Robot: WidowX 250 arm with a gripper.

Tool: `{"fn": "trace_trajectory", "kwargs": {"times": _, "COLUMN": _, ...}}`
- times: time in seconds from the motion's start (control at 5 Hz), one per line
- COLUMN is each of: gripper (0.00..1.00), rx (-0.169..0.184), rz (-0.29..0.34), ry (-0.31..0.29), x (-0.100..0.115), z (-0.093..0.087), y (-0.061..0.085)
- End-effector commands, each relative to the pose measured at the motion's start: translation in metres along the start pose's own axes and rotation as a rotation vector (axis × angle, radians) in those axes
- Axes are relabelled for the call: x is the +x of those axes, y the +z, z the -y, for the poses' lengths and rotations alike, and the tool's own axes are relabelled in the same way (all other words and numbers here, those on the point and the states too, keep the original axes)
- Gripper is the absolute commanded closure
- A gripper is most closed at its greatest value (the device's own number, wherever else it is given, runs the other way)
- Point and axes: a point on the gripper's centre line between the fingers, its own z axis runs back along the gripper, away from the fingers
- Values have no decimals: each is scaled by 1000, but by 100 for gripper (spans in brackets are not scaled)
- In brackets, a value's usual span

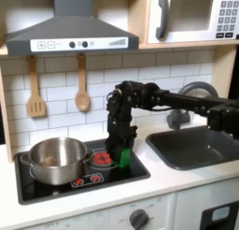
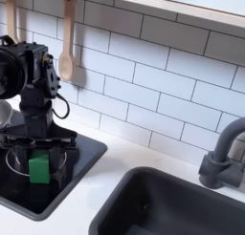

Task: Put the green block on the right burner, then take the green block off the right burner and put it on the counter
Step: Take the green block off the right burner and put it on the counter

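Green block sits upright, no long axis, gripped by the end effector over the right burner.

- White brick-pattern wall tiles are covering the back wall in both exterior views.
- A grey range hood is hanging at the upper left of the first exterior view.
- A microwave is sitting at the upper right, inside wooden cabinetry.
- Two wooden utensils are hanging on the tiles.
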Motion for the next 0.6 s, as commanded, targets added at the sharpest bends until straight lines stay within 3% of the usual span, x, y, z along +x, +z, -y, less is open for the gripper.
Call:
{"fn": "trace_trajectory", "kwargs": {"times": 0.0, "gripper": 100, "rx": -22, "rz": 2, "ry": -23, "x": -4, "z": 7, "y": 5}}
{"fn": "trace_trajectory", "kwargs": {"times": 0.4, "gripper": 100, "rx": -44, "rz": 1, "ry": -36, "x": -12, "z": 15, "y": 7}}
